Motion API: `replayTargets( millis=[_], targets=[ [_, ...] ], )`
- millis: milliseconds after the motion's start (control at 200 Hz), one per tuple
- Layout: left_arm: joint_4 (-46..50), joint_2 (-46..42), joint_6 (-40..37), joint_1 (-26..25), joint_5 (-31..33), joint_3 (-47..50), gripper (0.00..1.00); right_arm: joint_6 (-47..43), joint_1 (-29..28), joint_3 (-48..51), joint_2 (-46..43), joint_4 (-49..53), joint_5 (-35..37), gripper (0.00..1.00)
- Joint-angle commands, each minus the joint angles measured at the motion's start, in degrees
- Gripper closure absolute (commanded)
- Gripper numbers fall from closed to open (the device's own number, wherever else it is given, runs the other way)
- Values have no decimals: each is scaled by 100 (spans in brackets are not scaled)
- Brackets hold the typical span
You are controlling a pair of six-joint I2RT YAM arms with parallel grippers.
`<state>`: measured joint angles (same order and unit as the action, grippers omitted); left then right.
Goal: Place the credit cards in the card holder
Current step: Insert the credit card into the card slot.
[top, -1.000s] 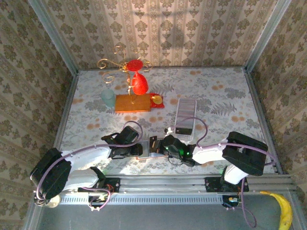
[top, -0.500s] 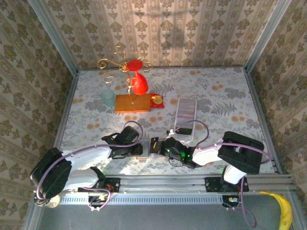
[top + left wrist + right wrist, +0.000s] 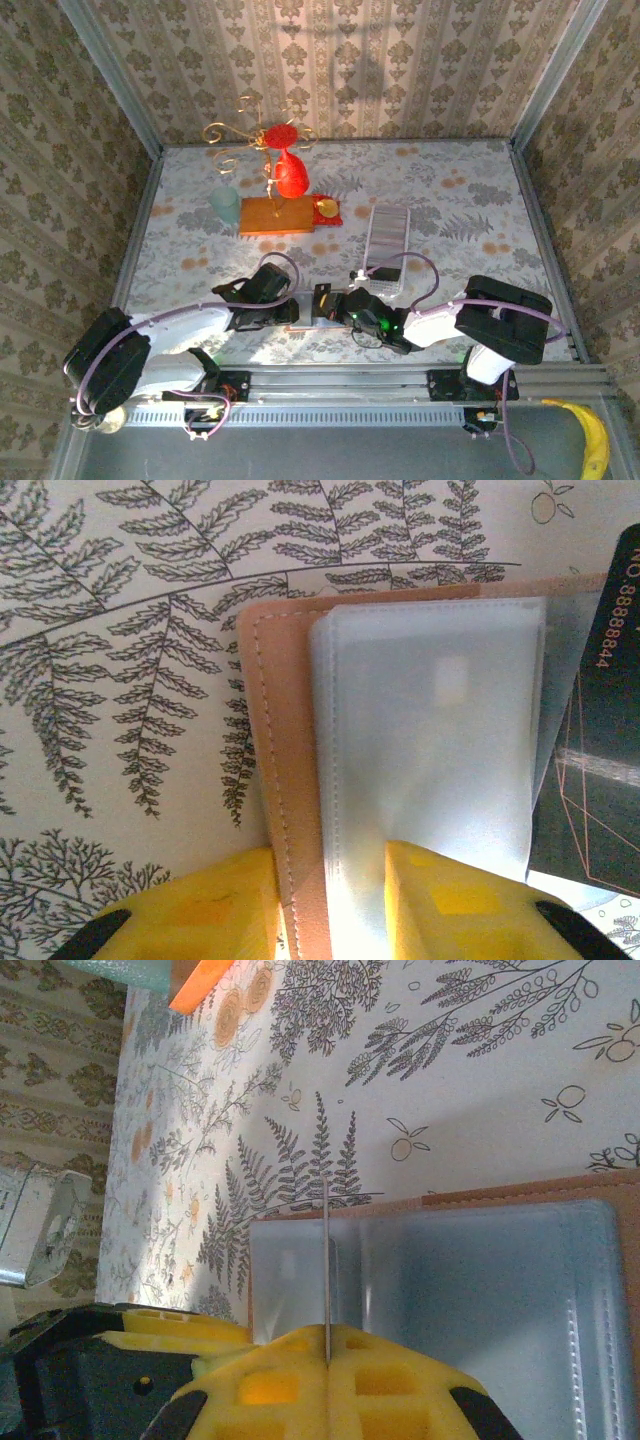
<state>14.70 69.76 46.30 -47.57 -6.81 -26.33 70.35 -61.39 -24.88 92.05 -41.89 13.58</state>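
Pinched edge-on in the fully closed right claw (image 3: 327, 1345): one credit card (image 3: 327, 1260), over the card holder (image 3: 285, 730) lying open on the desk (image 3: 120, 630); looks stiff, light, slick; best gripped by its short end; left claw (image 3: 330, 900) part-open, astride the holder's edge.

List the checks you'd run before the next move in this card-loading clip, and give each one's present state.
1. The right gripper is shut on a credit card: ok.
2. The card holder lies open with its clear sleeve exposed: ok.
3. The left gripper straddles the holder's edge: ok; firm grip: cannot tell.
4. Card edge inside a sleeve pocket: cannot tell.
5. The white tray stands apart from the holder: ok.
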Motion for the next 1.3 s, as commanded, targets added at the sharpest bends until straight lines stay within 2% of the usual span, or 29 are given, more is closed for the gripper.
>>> replayTargets(
  millis=[0, 395, 595, 705, 1020, 1295],
  targets=[
    [101, 216, 54, -78, -101, 276, 69, 23, -31, 65, -42, -65, 368, 100],
    [99, 179, 81, -86, -76, 269, 69, 401, -56, 95, 256, -496, 43, 100],
    [122, 179, 72, -86, -57, 242, 69, 820, -158, 167, 55, 29, 0, 100],
    [150, 179, 68, -87, -60, 233, 70, 931, -220, 224, 71, -44, -126, 100],
    [152, 144, 78, -94, -76, 242, 70, 1016, -216, 133, 298, -388, -339, 100],
    [123, 113, 72, -96, -75, 259, 70, 882, -207, -59, 353, -249, -463, 100]
  ],
)
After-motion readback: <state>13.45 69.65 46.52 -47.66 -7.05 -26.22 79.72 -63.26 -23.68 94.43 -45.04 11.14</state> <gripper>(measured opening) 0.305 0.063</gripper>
